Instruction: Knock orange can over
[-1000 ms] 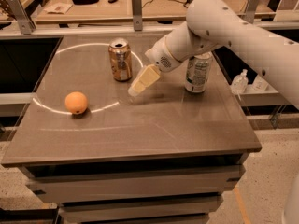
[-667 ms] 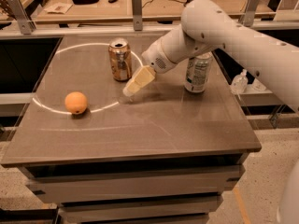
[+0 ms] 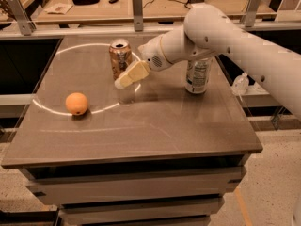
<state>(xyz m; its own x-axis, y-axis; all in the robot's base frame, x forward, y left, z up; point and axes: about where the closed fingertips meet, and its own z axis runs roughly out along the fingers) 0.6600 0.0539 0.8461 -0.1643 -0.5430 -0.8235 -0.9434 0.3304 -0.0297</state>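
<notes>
1. Since the earlier frames, the gripper (image 3: 121, 83) has slid left and a little up in the frame, closing on the orange can (image 3: 120, 58). The can has not shifted and stays upright.
2. The orange can stands at upper centre-left of the table (image 3: 155, 126), its silver top rim facing up. The gripper's pale fingers are wide open, holding nothing, and their tip sits just in front of the can's base, at its lower right side. I cannot tell whether it is touching yet.
3. The step in hand looks like the push itself. A low contact may only slide the can along the smooth top, so I judge it better to raise the tip toward the upper half of the can before sweeping left.
4. The push should go through the can's middle, not past its edge, or the can may simply spin aside.
5. The sweep should stay short: the round orange fruit (image 3: 76, 103) lies at lower left, well apart, and the white-and-green can (image 3: 197, 75) stands close behind the arm (image 3: 225, 36) at right, where a wide swing could clip it.
</notes>
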